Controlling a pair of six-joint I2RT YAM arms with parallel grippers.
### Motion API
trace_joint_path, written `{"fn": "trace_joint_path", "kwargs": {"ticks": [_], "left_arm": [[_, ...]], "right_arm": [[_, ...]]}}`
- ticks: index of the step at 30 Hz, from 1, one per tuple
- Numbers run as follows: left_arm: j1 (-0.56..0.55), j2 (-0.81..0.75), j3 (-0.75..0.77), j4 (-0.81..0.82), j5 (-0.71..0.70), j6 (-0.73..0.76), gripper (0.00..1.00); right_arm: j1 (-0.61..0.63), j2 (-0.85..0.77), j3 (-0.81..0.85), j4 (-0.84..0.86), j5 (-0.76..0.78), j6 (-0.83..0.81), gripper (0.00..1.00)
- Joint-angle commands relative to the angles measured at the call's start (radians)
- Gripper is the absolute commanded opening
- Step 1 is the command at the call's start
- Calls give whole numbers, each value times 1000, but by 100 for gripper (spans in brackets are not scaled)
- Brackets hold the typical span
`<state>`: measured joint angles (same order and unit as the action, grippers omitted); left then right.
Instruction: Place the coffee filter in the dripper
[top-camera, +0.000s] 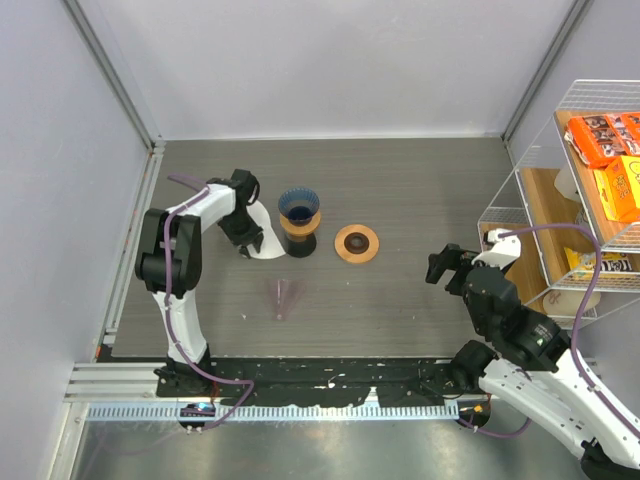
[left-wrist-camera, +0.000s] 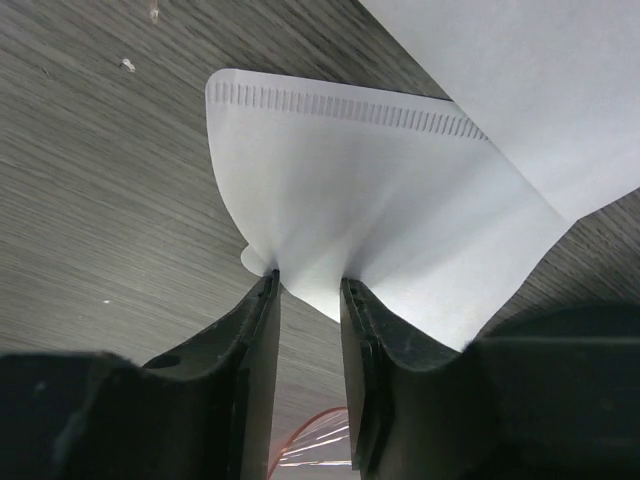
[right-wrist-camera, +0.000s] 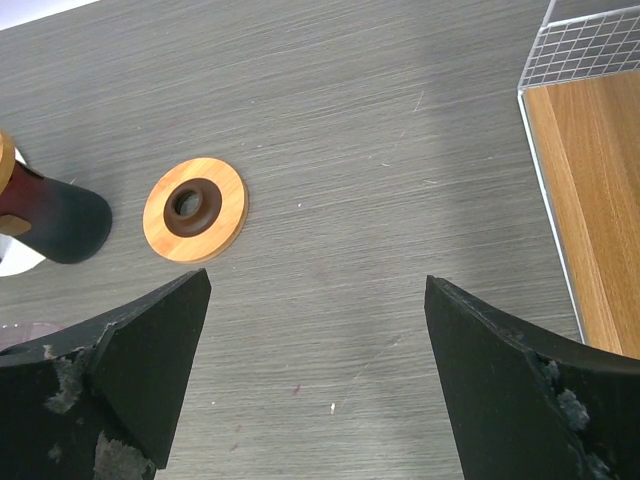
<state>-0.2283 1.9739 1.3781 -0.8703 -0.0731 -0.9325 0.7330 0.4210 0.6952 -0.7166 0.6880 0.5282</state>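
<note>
One white coffee filter lies partly folded over itself on the table left of the dripper; it shows in the top view (top-camera: 266, 244) under my left gripper. It has a perforated edge. My left gripper (left-wrist-camera: 308, 280) is down at its curved rim, both fingertips touching the paper, with a gap between the jaws through which the table shows. In the top view the left gripper (top-camera: 247, 236) is just left of the dark blue ribbed dripper (top-camera: 298, 205), which stands upright on a wooden collar. My right gripper (right-wrist-camera: 318, 280) is wide open and empty, hovering at the right (top-camera: 444, 268).
A flat orange ring (top-camera: 357, 243) lies right of the dripper, and shows in the right wrist view (right-wrist-camera: 195, 208). A pale pink translucent cone (top-camera: 285, 297) lies nearer the front. A white wire rack (top-camera: 560, 190) with snack boxes stands at the right edge.
</note>
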Motion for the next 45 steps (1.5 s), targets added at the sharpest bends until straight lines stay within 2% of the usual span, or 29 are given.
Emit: {"fn": "trace_joint_path", "kwargs": {"ticks": [1,8,10,11,15,21,22,25,26,27,37,45], "left_arm": [[-2,33,22,44,-19,12,32],[-2,25,52,33,-47,64,20],[-2,23,55,42,-47,83,13],[-2,22,56,44,-45,90,0],[-2,-3,44,54,-50,115,0],[0,-138,-57,106,-53,107,0],[0,-154,-56,102,-60,110,7],[4,-173,-25,73,-105,110,52],[6,-170,-18,74,-108,107,64],[12,-162,-7,77,-106,104,71],[32,58,196,14,-44,92,75],[32,115,188,-24,-5,52,73]], "right_arm": [[-1,-16,29,11,35,-5,95],[0,-40,18,8,28,-2,95],[0,-42,18,9,30,0,95],[0,-42,18,9,30,-2,95],[-1,-41,15,6,39,-4,95],[-1,-22,20,9,48,-4,95],[0,-16,20,9,50,-4,95],[-1,-5,23,12,54,-8,95],[0,-1,23,14,59,-8,95],[-1,2,21,17,61,-8,95],[0,13,32,42,136,-28,95],[-1,-22,20,97,166,-45,95]]}}
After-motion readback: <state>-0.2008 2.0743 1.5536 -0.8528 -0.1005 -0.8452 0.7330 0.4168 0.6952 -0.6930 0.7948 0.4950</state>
